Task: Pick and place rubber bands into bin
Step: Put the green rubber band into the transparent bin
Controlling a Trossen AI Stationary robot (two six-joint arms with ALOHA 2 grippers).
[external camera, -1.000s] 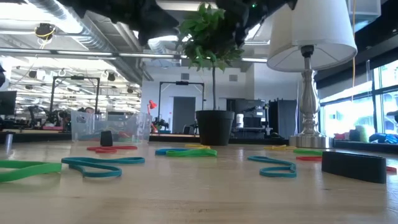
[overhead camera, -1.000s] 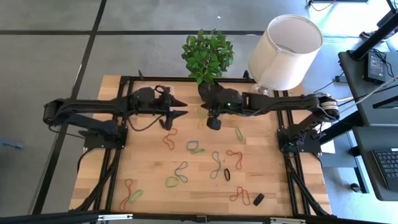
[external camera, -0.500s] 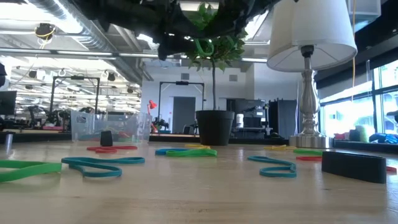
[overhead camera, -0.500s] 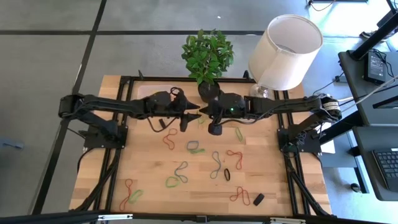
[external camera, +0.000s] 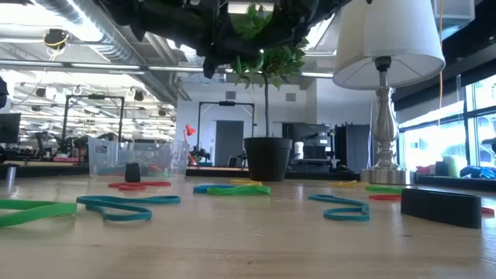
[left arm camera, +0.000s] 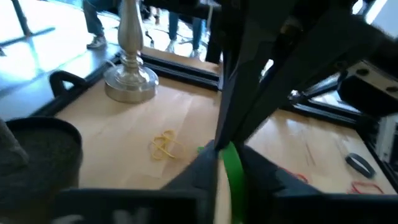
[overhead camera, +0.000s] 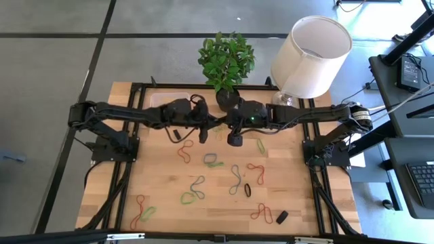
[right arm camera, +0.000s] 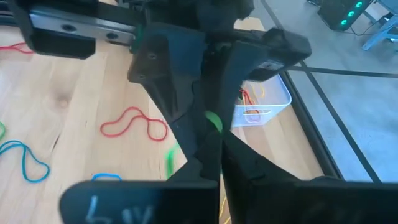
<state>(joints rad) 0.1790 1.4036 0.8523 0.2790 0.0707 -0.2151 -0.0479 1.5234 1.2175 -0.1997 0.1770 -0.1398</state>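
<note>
Both fingers (overhead camera: 218, 126) pinching green rubber band (left arm camera: 232, 171), wooden table (overhead camera: 163, 183), lamp (overhead camera: 308, 57), open workshop behind

Robotics lab in an open-plan office/industrial space. Wooden table (overhead camera: 169, 193) on a black aluminium frame, bare concrete floor (overhead camera: 54, 41), exposed ducts (external camera: 93, 23) and pipes on the ceiling, more rigs and workbenches in the background, monitor and keyboard (overhead camera: 424, 183) on a side desk. Potted plant (overhead camera: 227, 61) and lamp (overhead camera: 312, 54) are just props.
</note>
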